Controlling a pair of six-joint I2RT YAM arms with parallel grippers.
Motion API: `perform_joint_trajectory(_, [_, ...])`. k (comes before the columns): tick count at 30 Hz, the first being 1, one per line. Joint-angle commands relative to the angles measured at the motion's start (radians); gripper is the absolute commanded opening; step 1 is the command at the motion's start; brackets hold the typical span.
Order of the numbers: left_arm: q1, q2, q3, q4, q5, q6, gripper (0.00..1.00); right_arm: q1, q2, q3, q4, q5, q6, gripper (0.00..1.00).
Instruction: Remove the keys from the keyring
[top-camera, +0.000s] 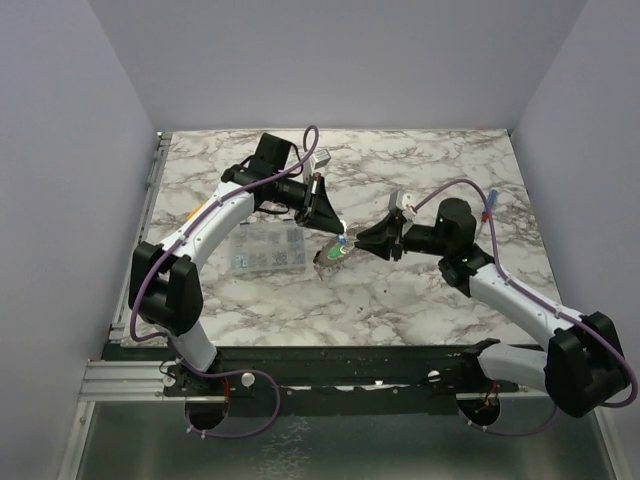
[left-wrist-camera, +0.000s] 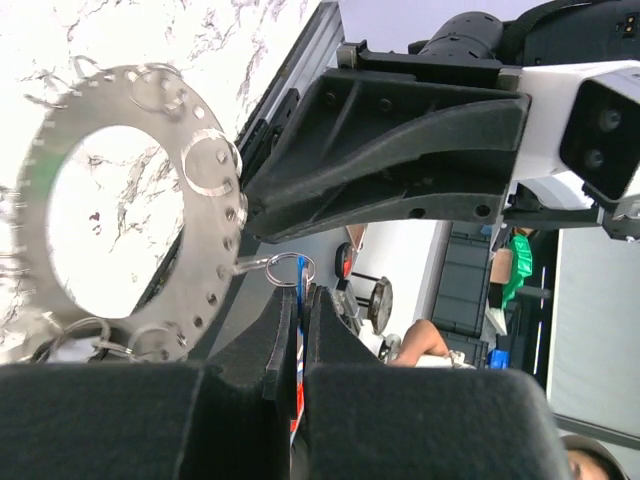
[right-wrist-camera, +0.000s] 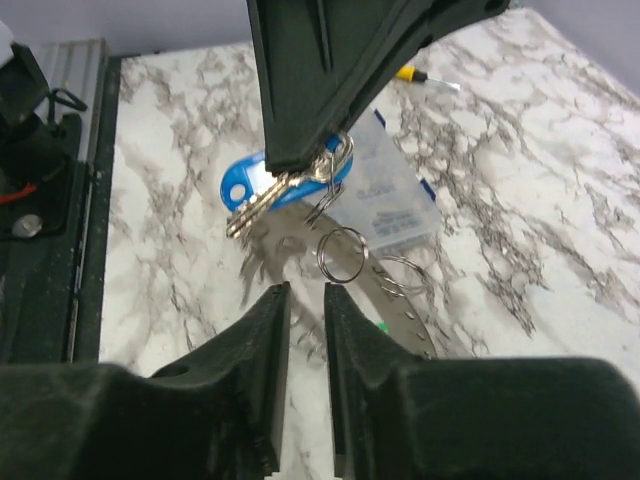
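My left gripper (top-camera: 337, 235) is shut on the blue-headed key (right-wrist-camera: 258, 186) and holds it above the table. The key's thin blue edge shows between the pads in the left wrist view (left-wrist-camera: 298, 300). A small split ring (left-wrist-camera: 290, 268) links it to the large flat grey keyring (left-wrist-camera: 130, 210), which hangs below it (top-camera: 331, 258). More split rings (right-wrist-camera: 342, 255) hang from the keyring. A green bit (right-wrist-camera: 382, 326) shows by its edge. My right gripper (right-wrist-camera: 307, 290) is slightly open and empty, just short of the keyring, facing the left gripper (top-camera: 362, 240).
A clear compartment box (top-camera: 268, 250) lies left of the keyring and shows behind the key in the right wrist view (right-wrist-camera: 385, 195). A yellow-handled screwdriver (right-wrist-camera: 415, 75) lies beyond it. A red and blue tool (top-camera: 490, 205) lies at the right.
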Motion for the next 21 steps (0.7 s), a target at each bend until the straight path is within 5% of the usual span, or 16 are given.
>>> perform_joint_trajectory(1, [0.008,-0.032,-0.004,0.02,-0.008,0.016,0.0,-0.005,-0.012,0.084,-0.233,0.031,-0.133,0.32])
perform_joint_trajectory(7, [0.008,-0.02,0.001,0.02,0.008,0.017,0.0,-0.005,-0.027,0.212,-0.459,0.06,-0.18,0.47])
perform_joint_trajectory(21, [0.007,-0.011,-0.015,0.023,0.07,-0.028,0.0,0.083,0.031,0.316,-0.528,0.184,-0.11,0.41])
